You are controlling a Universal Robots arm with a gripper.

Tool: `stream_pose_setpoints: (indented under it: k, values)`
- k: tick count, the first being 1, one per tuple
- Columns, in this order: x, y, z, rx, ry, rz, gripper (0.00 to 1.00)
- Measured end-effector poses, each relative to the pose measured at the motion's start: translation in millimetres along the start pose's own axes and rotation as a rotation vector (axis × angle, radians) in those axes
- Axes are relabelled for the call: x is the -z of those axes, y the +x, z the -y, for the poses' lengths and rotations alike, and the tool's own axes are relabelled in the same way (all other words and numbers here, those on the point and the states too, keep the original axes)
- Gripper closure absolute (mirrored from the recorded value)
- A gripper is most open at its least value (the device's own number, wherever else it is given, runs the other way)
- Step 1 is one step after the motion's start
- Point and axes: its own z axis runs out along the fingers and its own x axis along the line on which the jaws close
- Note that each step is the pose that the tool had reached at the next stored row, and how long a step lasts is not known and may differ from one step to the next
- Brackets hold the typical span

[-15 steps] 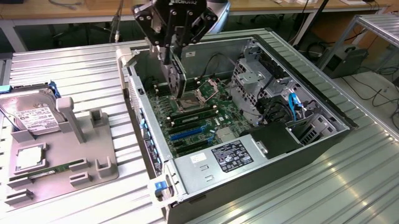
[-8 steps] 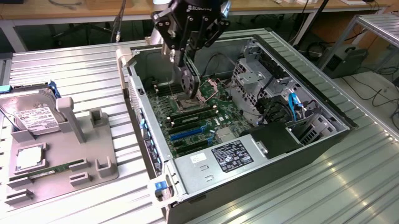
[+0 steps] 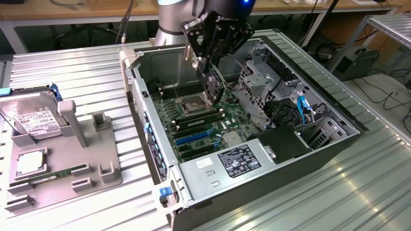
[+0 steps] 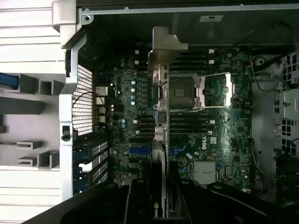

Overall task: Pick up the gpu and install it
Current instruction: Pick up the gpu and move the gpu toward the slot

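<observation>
Gpu (image 3: 213, 89) hangs edge-down, clamped in the gripper (image 3: 207, 65), above the motherboard (image 3: 212, 120) inside the open case (image 3: 270, 178). Install step in hand, card not yet seated, I judge. Seating likely calls for its edge lined up squarely over the blue slot (image 3: 192, 138).

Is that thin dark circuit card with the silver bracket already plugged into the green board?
No, the gripper holds the thin dark circuit card above the green board, unplugged.

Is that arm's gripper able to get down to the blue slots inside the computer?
Probably yes: the case lies open, and the gripper, holding the gpu, hangs above the board with nothing visible over the blue slots.
</observation>
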Motion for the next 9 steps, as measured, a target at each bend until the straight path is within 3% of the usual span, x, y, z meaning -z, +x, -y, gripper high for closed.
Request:
stream_pose_setpoints:
  k: [5,9]
  values:
    - [-9.2,-28.7,5.9,0.0,0.0001,0.0,0.74]
    - [-14.4,-36.0,8.1,0.0,0.0003,-0.0006,0.74]
